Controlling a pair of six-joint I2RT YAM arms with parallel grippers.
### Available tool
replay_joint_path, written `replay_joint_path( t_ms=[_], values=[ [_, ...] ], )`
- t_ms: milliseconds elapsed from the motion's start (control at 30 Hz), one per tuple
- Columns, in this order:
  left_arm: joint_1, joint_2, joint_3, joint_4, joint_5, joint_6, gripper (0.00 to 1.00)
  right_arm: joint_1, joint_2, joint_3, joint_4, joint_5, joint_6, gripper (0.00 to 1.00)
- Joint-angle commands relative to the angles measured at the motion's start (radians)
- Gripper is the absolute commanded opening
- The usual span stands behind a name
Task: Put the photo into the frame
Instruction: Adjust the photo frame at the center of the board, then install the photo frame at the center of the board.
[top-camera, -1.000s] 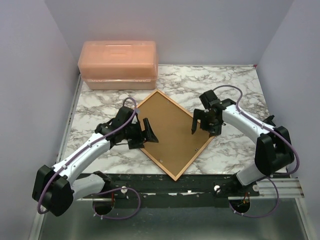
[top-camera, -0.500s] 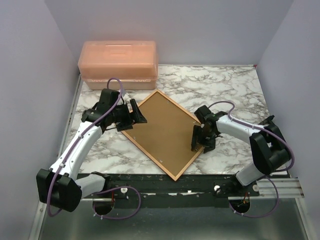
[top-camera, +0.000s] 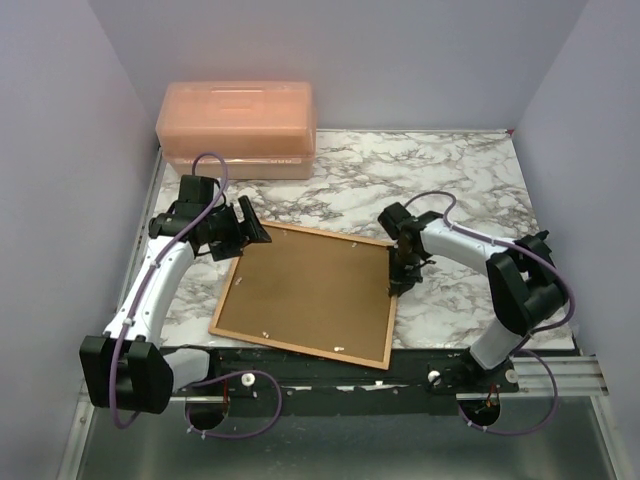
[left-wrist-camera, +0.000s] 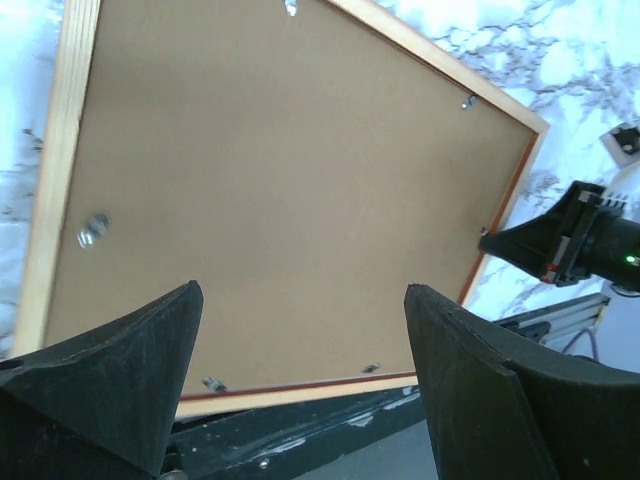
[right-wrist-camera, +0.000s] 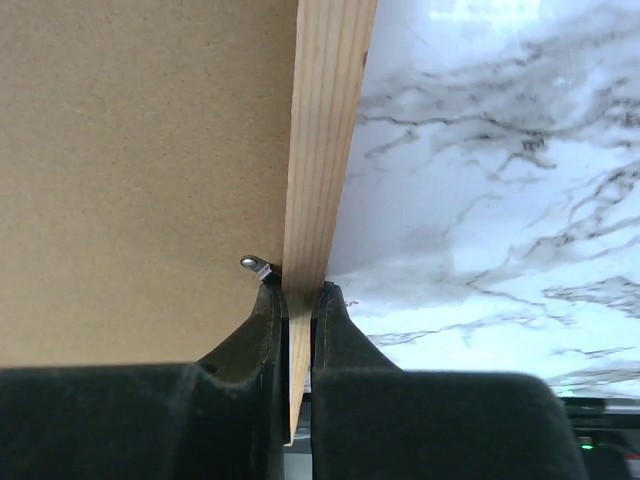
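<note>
The frame (top-camera: 298, 349) lies back up on the marble table, its light wood border around a brown backing board (top-camera: 310, 290). My right gripper (top-camera: 397, 272) is shut on the frame's right rail (right-wrist-camera: 325, 130), one finger on each side, next to a small metal tab (right-wrist-camera: 257, 265). My left gripper (top-camera: 251, 228) hangs open over the frame's far left corner and touches nothing. The left wrist view looks down across the backing board (left-wrist-camera: 290, 190) between the open fingers (left-wrist-camera: 130, 380). The photo is out of view.
An orange translucent plastic box (top-camera: 238, 128) stands at the back left. The frame's near edge reaches over the table's black front rail (top-camera: 420, 372). Bare marble (top-camera: 450, 170) lies behind and right of the frame. Purple walls close in both sides.
The frame has swung from a diamond pose to nearly square with the table. My right gripper closed on its right rail. My left arm pulled back to the far left corner, still open.
</note>
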Motion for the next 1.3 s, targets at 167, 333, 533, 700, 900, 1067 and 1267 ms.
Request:
replay_joint_path(
  t_ms=[167, 333, 533, 700, 900, 1067, 1267],
  values=[
    [0.064, 0.12, -0.021, -0.018, -0.127, 0.123, 0.84, -0.014, 0.175, 0.152, -0.029, 0.423, -0.217, 0.0],
    [0.071, 0.194, -0.076, 0.012, -0.187, 0.113, 0.84, -0.059, 0.235, 0.236, -0.021, 0.511, -0.304, 0.02],
    [0.072, 0.302, -0.1, 0.054, -0.156, 0.11, 0.82, -0.083, 0.293, 0.333, -0.016, 0.427, -0.329, 0.33],
    [0.072, 0.321, -0.141, 0.085, -0.098, 0.114, 0.81, -0.11, 0.262, 0.359, -0.001, 0.279, -0.293, 0.78],
    [0.069, 0.32, -0.181, 0.121, -0.041, 0.096, 0.81, -0.152, 0.25, 0.318, 0.051, 0.118, -0.265, 0.77],
    [0.068, 0.334, -0.18, 0.122, -0.024, 0.102, 0.8, -0.154, 0.269, 0.276, 0.088, 0.081, -0.233, 0.71],
    [0.061, 0.334, -0.182, 0.121, -0.024, 0.104, 0.79, -0.157, 0.286, 0.256, 0.091, 0.143, -0.212, 0.47]
  ],
)
